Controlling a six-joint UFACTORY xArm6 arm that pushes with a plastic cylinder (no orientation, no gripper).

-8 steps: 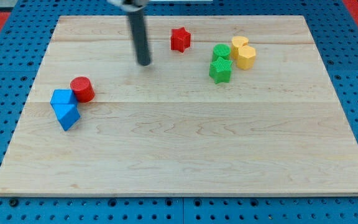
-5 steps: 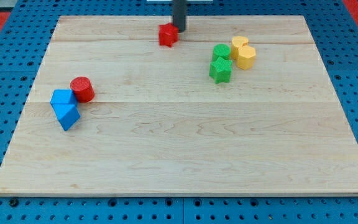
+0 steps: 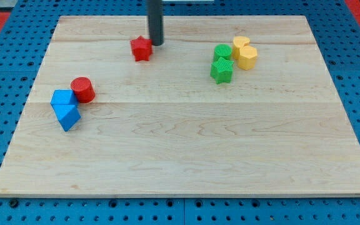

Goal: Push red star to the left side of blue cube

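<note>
The red star (image 3: 142, 48) lies on the wooden board (image 3: 186, 150) near the view's top, left of centre. My tip (image 3: 157, 43) stands just to the star's upper right, touching or almost touching it. The blue cube (image 3: 68, 115) sits at the view's left, with a second blue block (image 3: 61, 98) touching it just below. A red cylinder (image 3: 82, 89) sits against the blue cube on its right side. The star is far to the upper right of the blue cube.
A green cylinder (image 3: 222, 52) and a green star (image 3: 221, 70) sit together at the view's upper right. Two yellow blocks (image 3: 245, 52) touch them on the right. A blue pegboard (image 3: 5, 100) surrounds the board.
My tip swung right behind the star, then moved left and down. The red star slid left and slightly down with it. The other blocks stayed put.
</note>
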